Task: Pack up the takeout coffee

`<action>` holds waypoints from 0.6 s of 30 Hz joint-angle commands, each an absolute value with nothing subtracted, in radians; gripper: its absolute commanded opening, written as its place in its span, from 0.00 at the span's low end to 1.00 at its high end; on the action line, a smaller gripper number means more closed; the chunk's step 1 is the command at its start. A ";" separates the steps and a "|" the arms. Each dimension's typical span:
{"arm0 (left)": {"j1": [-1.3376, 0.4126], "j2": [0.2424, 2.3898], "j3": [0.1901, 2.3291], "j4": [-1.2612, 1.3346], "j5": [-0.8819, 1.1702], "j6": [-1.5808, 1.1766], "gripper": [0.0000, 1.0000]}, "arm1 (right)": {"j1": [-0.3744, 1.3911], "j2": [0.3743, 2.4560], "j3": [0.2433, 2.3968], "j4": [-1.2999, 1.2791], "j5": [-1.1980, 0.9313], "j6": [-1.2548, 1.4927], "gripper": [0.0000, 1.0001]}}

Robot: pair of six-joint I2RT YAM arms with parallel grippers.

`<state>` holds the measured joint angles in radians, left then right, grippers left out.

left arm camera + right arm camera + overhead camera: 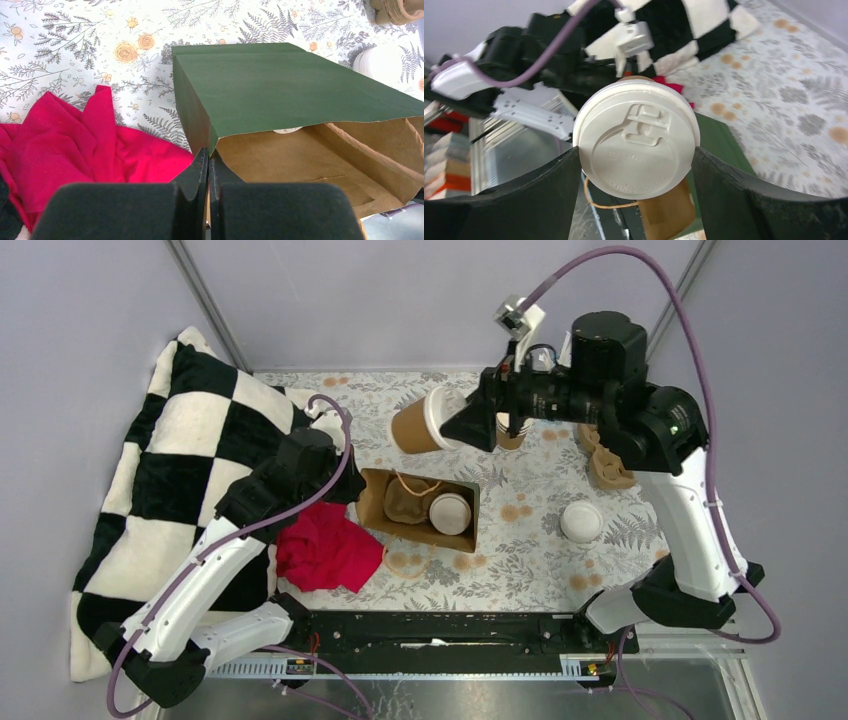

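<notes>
Red cloth [328, 552] beside checkered blanket [190, 470] at left — pulp tray [608, 465] far rt.

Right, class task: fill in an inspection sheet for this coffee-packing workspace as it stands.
Surface: floral tablecloth, flat.
Job's things: green paper bag open, lidded cup inside; second lidded cup held tilted above the cloth.
Clutter: red cloth, pulp cup carrier, white lid.
Grippers: left gripper shut on the bag's rim; right gripper fingers clamp the second cup's lid.
Cables: purple cables loop from both arms.
Surroundings: checkered cushion left, grey walls.
</notes>
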<state>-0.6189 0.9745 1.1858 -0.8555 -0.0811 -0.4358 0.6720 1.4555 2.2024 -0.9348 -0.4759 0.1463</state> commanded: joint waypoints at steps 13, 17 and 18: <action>-0.621 0.997 1.278 -0.883 -0.115 -0.425 0.00 | 1.089 1.518 2.091 -1.011 -0.321 -0.070 0.59; -0.621 0.985 1.272 -0.883 -0.116 -0.434 0.00 | 1.153 1.505 2.002 -0.982 -0.127 -0.146 0.56; -0.620 0.984 1.270 -0.883 -0.117 -0.434 0.00 | 1.157 1.496 1.977 -0.959 -0.085 -0.162 0.56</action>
